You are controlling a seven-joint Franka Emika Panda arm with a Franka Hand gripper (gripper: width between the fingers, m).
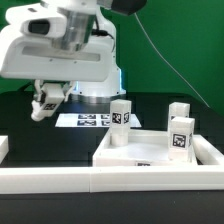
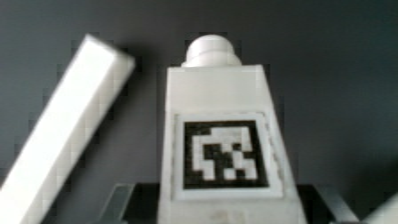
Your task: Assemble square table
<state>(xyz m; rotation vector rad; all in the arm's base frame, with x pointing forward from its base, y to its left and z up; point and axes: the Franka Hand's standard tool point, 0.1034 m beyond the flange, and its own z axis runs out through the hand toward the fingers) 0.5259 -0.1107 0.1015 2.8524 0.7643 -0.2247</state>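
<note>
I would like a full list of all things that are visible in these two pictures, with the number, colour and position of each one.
table top: 1, white, on the table, toward the exterior view's right
upright legs: 3, white with black-and-white tags, standing at the table top's corners
held leg: 1, white, tagged, raised at the exterior view's left
marker board: 1, white with black tags, flat behind the table top
rail: 1, white, long, along the near edge
table: 1, black, under everything
backdrop: 1, green, behind the scene
arm: 1, white, exterior view's upper left
end effector: 1, closed on the held leg
</note>
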